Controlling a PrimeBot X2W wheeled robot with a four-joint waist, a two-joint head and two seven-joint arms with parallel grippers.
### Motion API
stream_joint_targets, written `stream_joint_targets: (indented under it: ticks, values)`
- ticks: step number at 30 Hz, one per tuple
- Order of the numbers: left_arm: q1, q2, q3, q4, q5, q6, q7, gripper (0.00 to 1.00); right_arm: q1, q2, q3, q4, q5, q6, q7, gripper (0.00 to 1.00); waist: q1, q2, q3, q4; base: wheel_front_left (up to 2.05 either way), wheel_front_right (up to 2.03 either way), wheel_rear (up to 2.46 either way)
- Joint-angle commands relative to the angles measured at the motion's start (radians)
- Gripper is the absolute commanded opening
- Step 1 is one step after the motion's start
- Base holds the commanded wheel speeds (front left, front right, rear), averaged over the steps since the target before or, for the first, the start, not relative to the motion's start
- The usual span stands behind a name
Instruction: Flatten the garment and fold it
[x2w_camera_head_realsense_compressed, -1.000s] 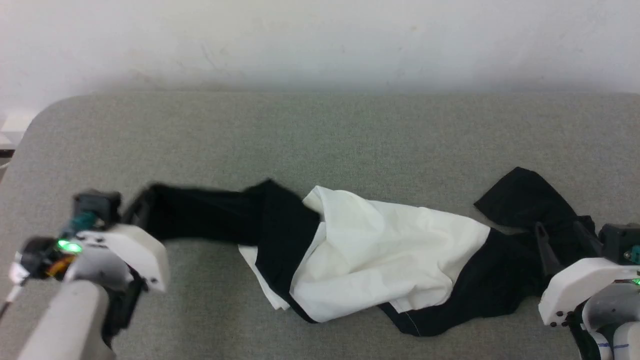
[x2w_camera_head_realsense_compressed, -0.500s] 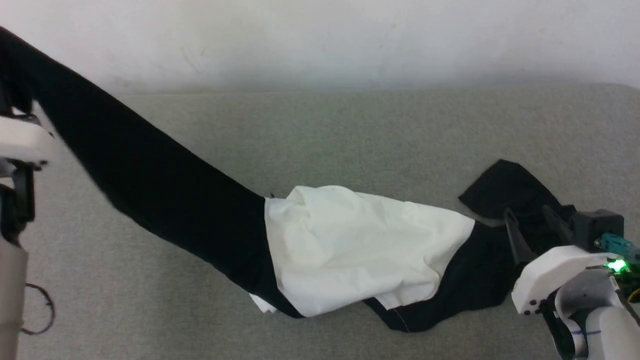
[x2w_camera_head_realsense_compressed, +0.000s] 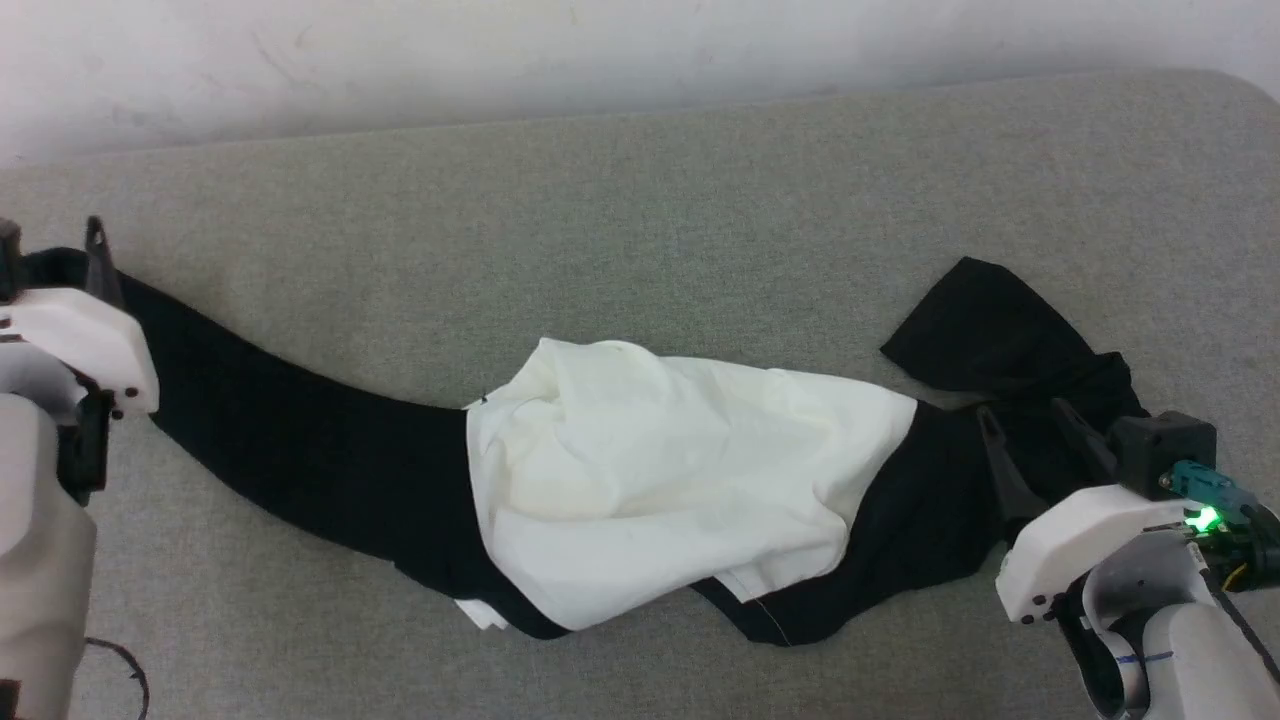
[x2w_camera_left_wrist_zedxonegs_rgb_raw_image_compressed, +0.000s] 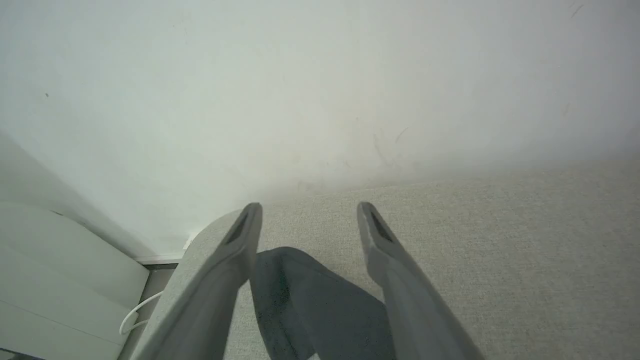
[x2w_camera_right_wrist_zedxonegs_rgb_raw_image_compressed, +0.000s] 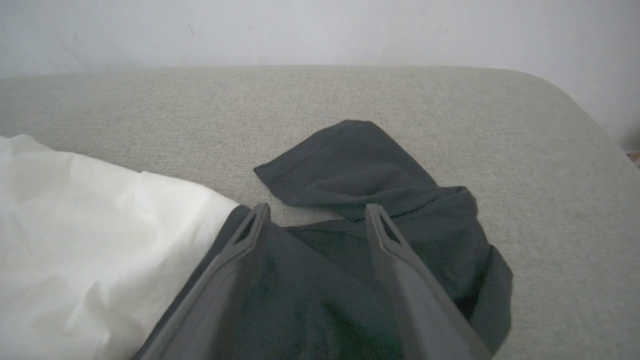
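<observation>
Sprawling garment (x2w_camera_head_realsense_compressed: 650, 470) across grey surface (x2w_camera_head_realsense_compressed: 600, 200)

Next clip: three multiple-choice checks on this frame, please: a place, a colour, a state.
1. Where does the garment's white body lie? A) at the far left edge B) between its two sleeves C) hanging off the front
2. What colour are the sleeves? A) black B) red C) white
3. How does the left claw stand? A) shut on cloth B) shut, empty C) open
Answers: B, black cloth flanks it; A, both show black; C, its fingers stand apart above the sleeve end.
</observation>
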Motion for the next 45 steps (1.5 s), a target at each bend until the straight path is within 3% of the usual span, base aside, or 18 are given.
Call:
stream_joint_targets:
  ticks: [1,7,13,19,24,30,39,40,41,42,45]
  values:
    - [-0.017,-0.005,-0.002,0.004,-0.003,-0.004,-0.020,1.00,-0.003,-0.001,-0.002,0.001,0.004,-0.002,-0.008,1.00,-0.0002,0.0000,-0.022,0.018,0.00,0.00,0.00]
    - [0.010,-0.068,-0.002,-0.034,-0.043,-0.064,-0.125,1.00,0.027,-0.031,-0.002,0.004,0.010,-0.002,-0.013,1.00,-0.0002,0.0000,-0.107,0.065,0.00,0.00,0.00]
    - [0.175,-0.139,0.016,-0.242,-0.090,-0.103,-0.144,1.00,0.071,-0.079,0.038,-0.014,0.034,-0.002,-0.006,1.00,-0.0002,0.0000,-0.175,0.108,0.00,0.00,0.00]
    - [0.461,-0.219,0.017,-0.549,-0.088,-0.073,-0.145,1.00,0.140,-0.173,0.189,-0.055,0.099,-0.002,0.042,1.00,-0.0002,0.0000,-0.208,0.145,0.00,0.00,0.00]
    - [0.658,-0.273,-0.024,-0.685,-0.072,-0.031,-0.145,1.00,0.175,-0.280,0.382,-0.097,0.196,-0.002,0.113,1.00,-0.0002,0.0000,-0.209,0.175,0.00,0.00,0.00]
    - [0.740,-0.318,-0.081,-0.741,-0.060,-0.004,-0.127,1.00,0.143,-0.384,0.564,-0.069,0.249,-0.002,0.197,1.00,-0.0002,0.0000,-0.197,0.222,0.00,0.00,0.00]
    - [0.733,-0.329,-0.130,-0.745,-0.047,-0.011,-0.103,1.00,0.035,-0.425,0.710,0.111,0.234,-0.002,0.208,1.00,-0.0002,0.0000,-0.182,0.268,0.00,0.00,0.00]
    - [0.735,-0.330,-0.132,-0.746,-0.047,-0.010,-0.101,1.00,0.030,-0.424,0.722,0.132,0.242,-0.002,0.208,0.80,-0.0002,0.0000,-0.181,0.268,0.00,0.00,0.00]
    - [0.736,-0.330,-0.133,-0.746,-0.048,-0.008,-0.100,1.00,0.025,-0.423,0.734,0.149,0.252,-0.002,0.208,0.10,-0.0002,0.0000,-0.181,0.265,0.00,0.00,0.00]
    - [0.738,-0.330,-0.133,-0.745,-0.050,-0.006,-0.098,1.00,0.022,-0.425,0.746,0.161,0.264,-0.002,0.208,0.00,-0.0002,0.0000,-0.182,0.261,0.00,0.00,0.00]
    - [0.741,-0.326,-0.135,-0.730,-0.056,-0.010,-0.092,1.00,0.017,-0.445,0.778,0.175,0.303,-0.002,0.207,0.00,-0.0002,0.0000,-0.190,0.242,0.00,0.00,0.00]
